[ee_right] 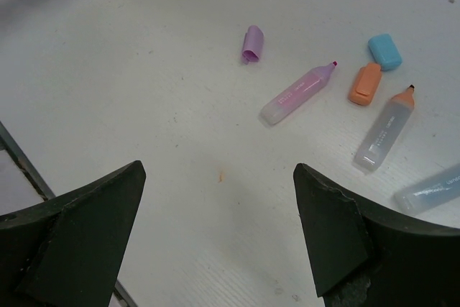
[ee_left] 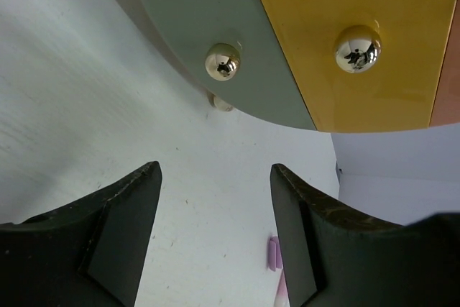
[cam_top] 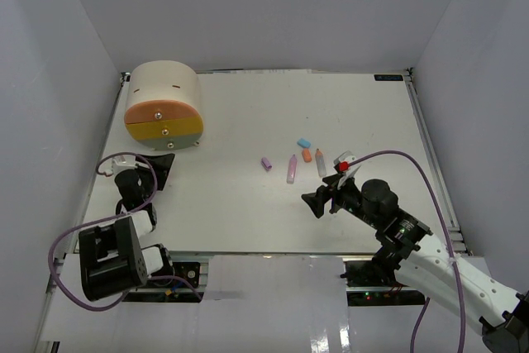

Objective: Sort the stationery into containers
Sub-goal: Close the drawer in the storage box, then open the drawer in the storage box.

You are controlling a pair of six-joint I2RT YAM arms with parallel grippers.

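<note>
While the left gripper [ee_left: 215, 177] hangs with jaws apart and nothing between them, it faces the round knob [ee_left: 223, 61] of the grey-green drawer [ee_left: 180, 12], near but not touching. The yellow drawer [ee_left: 345, 5] sits above it and the peach-orange drawer [cam_top: 157, 111] on top. All three fronts of the beige cabinet [cam_top: 163, 80] look shut. The right gripper [ee_right: 215, 177] is likewise wide and empty, over the table [cam_top: 248, 121] just short of the stationery: a purple cap [ee_right: 252, 42], pink marker [ee_right: 297, 93], orange cap [ee_right: 365, 83], blue cap [ee_right: 384, 51] and orange-tipped marker [ee_right: 385, 129], all well apart from the cabinet. Judgement: the step in hand is opening a drawer, and nothing is sorted yet. The next move calls for bracketing the knob squarely, pinching it, then pulling straight out without dragging the cabinet.
</note>
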